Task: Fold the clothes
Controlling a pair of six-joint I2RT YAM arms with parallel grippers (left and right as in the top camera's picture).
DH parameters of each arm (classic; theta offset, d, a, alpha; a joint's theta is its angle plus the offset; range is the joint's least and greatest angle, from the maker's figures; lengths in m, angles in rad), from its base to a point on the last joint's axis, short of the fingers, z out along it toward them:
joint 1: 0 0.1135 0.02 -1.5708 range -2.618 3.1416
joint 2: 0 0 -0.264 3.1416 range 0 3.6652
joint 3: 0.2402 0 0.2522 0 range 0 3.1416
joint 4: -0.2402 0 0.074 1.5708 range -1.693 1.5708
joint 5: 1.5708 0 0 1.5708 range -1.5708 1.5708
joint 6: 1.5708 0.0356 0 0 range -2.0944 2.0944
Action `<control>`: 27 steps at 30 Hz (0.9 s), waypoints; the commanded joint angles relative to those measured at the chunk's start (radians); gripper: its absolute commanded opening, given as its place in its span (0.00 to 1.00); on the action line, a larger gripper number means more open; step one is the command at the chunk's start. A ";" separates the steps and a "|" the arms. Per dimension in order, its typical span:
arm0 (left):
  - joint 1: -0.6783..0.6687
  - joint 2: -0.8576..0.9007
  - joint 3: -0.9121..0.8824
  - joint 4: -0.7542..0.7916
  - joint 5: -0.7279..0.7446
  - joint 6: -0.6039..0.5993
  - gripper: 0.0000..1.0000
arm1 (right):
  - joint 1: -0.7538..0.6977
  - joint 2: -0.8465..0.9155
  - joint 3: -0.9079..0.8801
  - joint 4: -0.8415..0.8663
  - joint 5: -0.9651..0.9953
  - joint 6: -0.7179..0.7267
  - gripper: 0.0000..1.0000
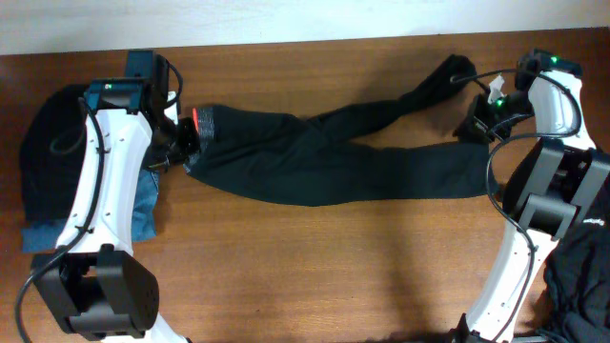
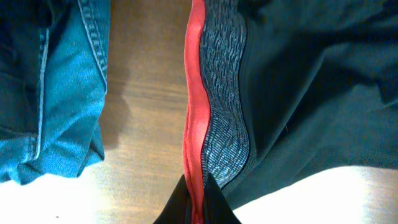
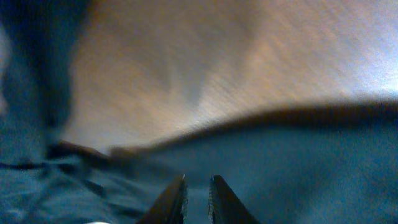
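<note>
Long black leggings [image 1: 324, 157] lie stretched across the table, their two legs running right. The grey-speckled waistband [image 2: 224, 93] with its coral-red edge [image 2: 196, 93] is at the left end. My left gripper [image 1: 186, 143] is shut on that red edge, and the edge runs between its tips [image 2: 198, 193]. My right gripper [image 1: 477, 119] hovers at the leg ends on the right. In the right wrist view its jaws [image 3: 198, 180] stand a narrow gap apart just over smooth black cloth [image 3: 298, 162], with nothing pinched between them.
Blue jeans [image 1: 143, 205] lie under the left arm, beside the waistband [image 2: 56, 93]. A black garment [image 1: 48, 162] is heaped at the far left. Another dark garment [image 1: 581, 276] lies at the bottom right by the right arm's base. Bare wood [image 1: 334, 267] shows in front.
</note>
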 commanded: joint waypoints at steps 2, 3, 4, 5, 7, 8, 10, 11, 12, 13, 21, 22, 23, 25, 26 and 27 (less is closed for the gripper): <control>0.000 -0.030 0.006 -0.033 -0.014 0.015 0.01 | -0.009 0.001 0.006 -0.056 0.109 -0.087 0.18; 0.000 -0.030 0.005 -0.040 -0.014 0.015 0.01 | -0.009 0.001 0.006 -0.072 0.110 -0.094 0.18; 0.000 -0.030 0.003 -0.045 -0.014 0.015 0.01 | -0.009 0.001 0.006 -0.087 0.110 -0.102 0.18; 0.000 -0.030 -0.002 -0.047 -0.014 0.015 0.01 | -0.009 0.001 0.006 -0.108 0.110 -0.116 0.18; 0.000 -0.030 -0.017 -0.045 -0.014 0.015 0.01 | -0.009 0.001 0.006 -0.147 0.131 -0.123 0.18; 0.000 -0.030 -0.032 -0.037 -0.014 0.015 0.01 | -0.008 0.001 0.006 -0.168 0.162 -0.123 0.18; 0.000 -0.030 -0.069 -0.014 -0.014 0.015 0.01 | -0.007 0.001 0.006 -0.186 0.216 -0.122 0.18; 0.000 -0.030 -0.086 -0.001 -0.014 0.016 0.01 | -0.007 0.001 0.004 -0.186 0.233 -0.123 0.18; 0.000 -0.030 -0.114 0.025 -0.014 0.015 0.01 | -0.008 0.001 0.002 -0.185 0.252 -0.123 0.18; 0.000 -0.030 -0.135 0.045 -0.014 0.015 0.01 | -0.008 0.001 -0.001 -0.184 0.266 -0.123 0.18; 0.000 -0.028 -0.301 0.185 -0.014 0.016 0.00 | -0.007 0.001 -0.100 -0.119 0.311 -0.123 0.18; 0.000 -0.028 -0.316 0.196 -0.014 0.016 0.00 | -0.007 0.002 -0.120 -0.106 0.310 -0.123 0.18; 0.000 -0.028 -0.330 0.209 -0.014 0.016 0.00 | -0.007 0.002 -0.137 -0.095 0.310 -0.123 0.18; 0.000 -0.028 -0.354 0.235 -0.015 0.016 0.00 | -0.007 0.002 -0.172 -0.071 0.311 -0.123 0.18; 0.000 -0.028 -0.363 0.247 -0.015 0.016 0.00 | -0.007 0.002 -0.187 -0.061 0.311 -0.123 0.18; 0.000 -0.028 -0.373 0.259 -0.017 0.016 0.00 | -0.008 0.002 -0.206 -0.050 0.311 -0.123 0.18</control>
